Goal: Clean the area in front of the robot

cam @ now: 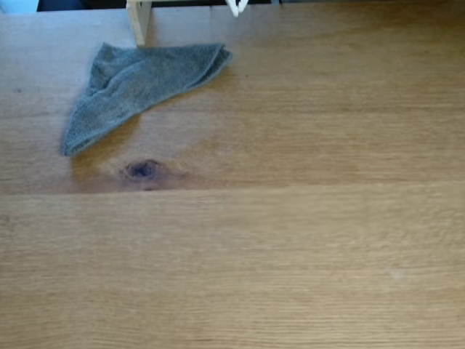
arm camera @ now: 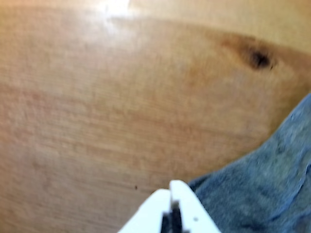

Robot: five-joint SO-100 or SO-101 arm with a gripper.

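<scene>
I am hanging my pincer (arm camera: 171,187) over the tabletop (cam: 290,247) with its two white tips pressed narrow together and nothing between them, so the wiping is looking to me as if it is not yet underway. The grey cloth (cam: 138,83) is lying crumpled near the far edge in the fixed view, beside the pale wooden post (cam: 139,20), and in the wrist view it is sitting just to the right of my tips, apart from them as far as the blur is letting me judge. The dark knot (cam: 142,170) is showing near the cloth, and a small pale smudge (cam: 394,274) is waiting well apart from it. Grasping the cloth and sweeping the planks are both remaining.
</scene>
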